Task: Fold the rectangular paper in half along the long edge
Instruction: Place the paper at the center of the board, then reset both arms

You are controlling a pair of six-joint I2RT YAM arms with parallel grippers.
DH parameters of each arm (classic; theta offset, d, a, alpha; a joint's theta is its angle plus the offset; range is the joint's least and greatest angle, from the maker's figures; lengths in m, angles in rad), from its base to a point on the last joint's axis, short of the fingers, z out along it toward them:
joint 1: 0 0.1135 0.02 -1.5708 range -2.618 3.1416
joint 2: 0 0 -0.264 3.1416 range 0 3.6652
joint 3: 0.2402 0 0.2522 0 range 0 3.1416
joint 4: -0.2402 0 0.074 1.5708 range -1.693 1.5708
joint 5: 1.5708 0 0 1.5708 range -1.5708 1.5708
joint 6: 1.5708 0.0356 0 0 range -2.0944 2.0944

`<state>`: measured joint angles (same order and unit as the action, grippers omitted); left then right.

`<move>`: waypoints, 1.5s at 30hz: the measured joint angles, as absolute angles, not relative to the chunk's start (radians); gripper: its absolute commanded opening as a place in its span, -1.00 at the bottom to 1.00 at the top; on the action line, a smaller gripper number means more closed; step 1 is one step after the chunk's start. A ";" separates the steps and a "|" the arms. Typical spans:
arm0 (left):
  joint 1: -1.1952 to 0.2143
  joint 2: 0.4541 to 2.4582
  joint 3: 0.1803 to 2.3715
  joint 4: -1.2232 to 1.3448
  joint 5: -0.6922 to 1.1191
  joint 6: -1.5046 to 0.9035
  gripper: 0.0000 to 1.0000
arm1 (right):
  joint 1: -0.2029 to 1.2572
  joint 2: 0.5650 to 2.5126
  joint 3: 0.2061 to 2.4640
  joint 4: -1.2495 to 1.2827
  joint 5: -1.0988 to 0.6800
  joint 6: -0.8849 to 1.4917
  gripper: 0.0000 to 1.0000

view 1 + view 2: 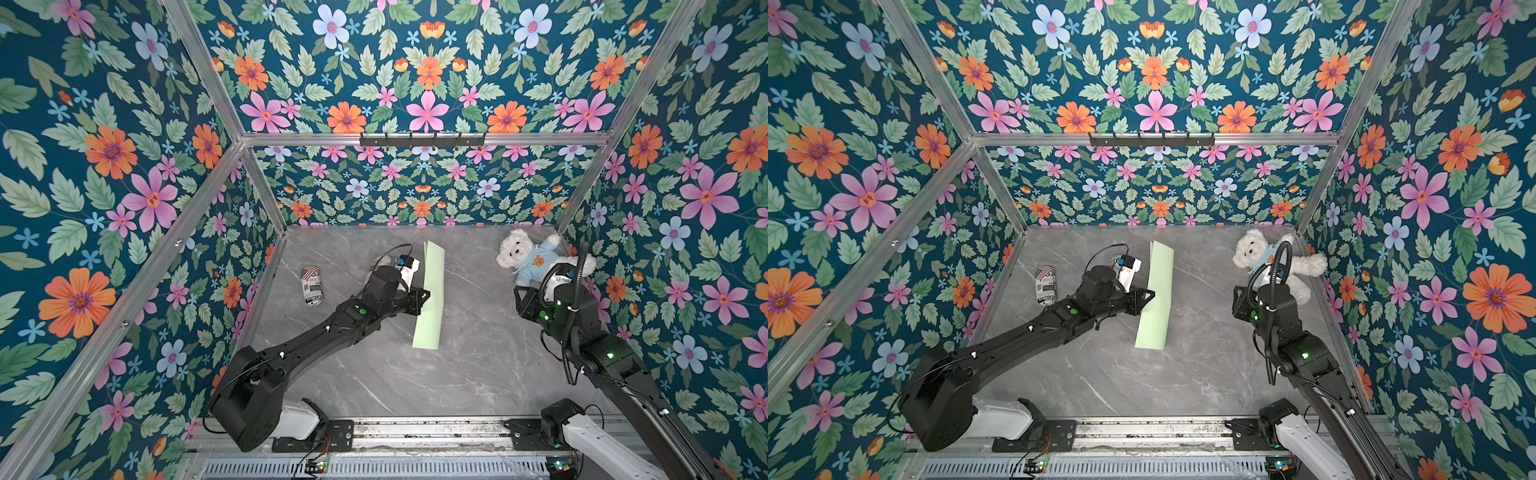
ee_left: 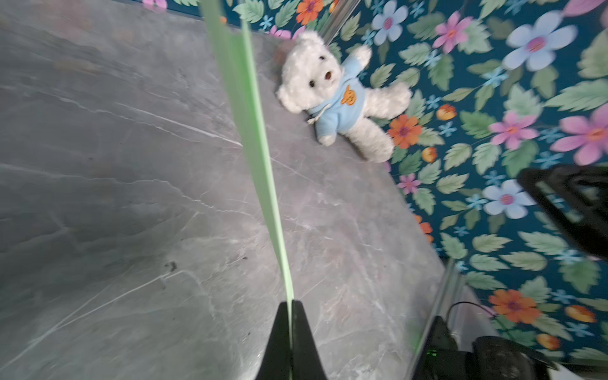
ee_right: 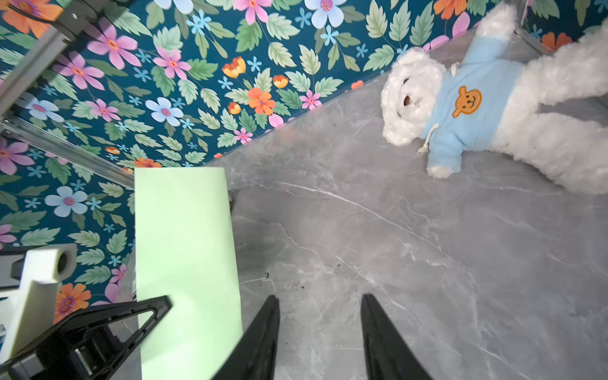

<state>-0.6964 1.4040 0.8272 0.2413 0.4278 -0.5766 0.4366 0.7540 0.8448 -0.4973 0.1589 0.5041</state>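
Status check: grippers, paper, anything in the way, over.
Left gripper shut on pale mint-green rectangular paper, sheet raised on edge. Right gripper open, empty, apart from it. White teddy bear and flag-printed can well clear.

The rectangular paper (image 1: 434, 274): plain pale mint-green, unmarked, and a brighter green along its edge in the left wrist view. The table (image 1: 478, 374): grey marble pattern with thin white veins. The walls (image 1: 104, 166): dark teal ground with a repeating floral print of orange, pink and pale blue flowers and pale green leaves. The frame rails (image 1: 415, 139): bare silver. The teddy bear (image 1: 515, 249): white fur, black eyes, light blue hoodie (image 1: 536, 259) with an orange bear-face patch (image 3: 467, 101). The small printed container (image 1: 312, 286): stars-and-stripes in red, white and blue above black-and-white lettering. The left arm (image 1: 324, 332) and right arm (image 1: 623, 365): black with small green lights.
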 measured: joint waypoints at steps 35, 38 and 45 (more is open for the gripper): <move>-0.560 1.708 0.725 0.403 0.459 -0.553 0.99 | 0.502 0.873 0.668 -0.422 0.551 0.608 0.99; -0.545 1.538 0.685 0.348 0.371 -0.534 0.99 | 0.502 0.870 0.660 -0.419 0.619 0.632 0.99; -0.522 1.099 0.621 0.287 -0.038 -0.400 0.99 | 0.503 0.706 0.325 0.061 0.670 0.457 0.99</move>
